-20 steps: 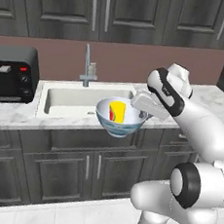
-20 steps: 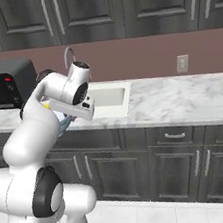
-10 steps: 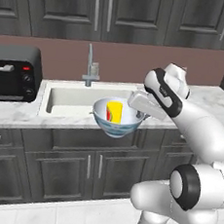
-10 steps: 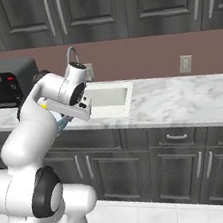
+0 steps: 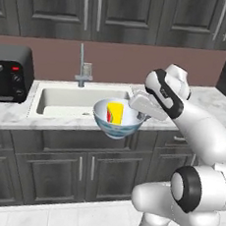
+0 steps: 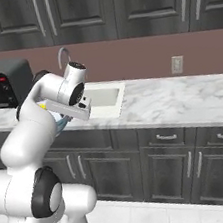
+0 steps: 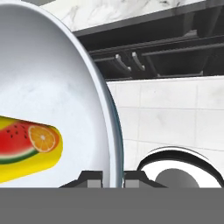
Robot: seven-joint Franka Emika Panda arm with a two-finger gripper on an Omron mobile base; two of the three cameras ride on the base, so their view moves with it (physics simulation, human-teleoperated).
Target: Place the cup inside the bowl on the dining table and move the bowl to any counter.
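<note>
With the cup (image 5: 115,112) inside, fingers (image 7: 92,178) pinch the bowl (image 5: 115,127).

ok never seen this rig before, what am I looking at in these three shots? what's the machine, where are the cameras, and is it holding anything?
It is a rendered kitchen with a white robot arm on a base that can drive. Two cameras ride on the base behind the arm, one to its left, one to its right. The third sits on the hand and looks along the end effector.

The end effector is shut on the rim of the bowl, one finger inside and one outside. The bowl hangs in the air at the front edge of the counter, near the sink. The yellow cup sits inside it. A toaster oven stands on the counter to the left.
</note>
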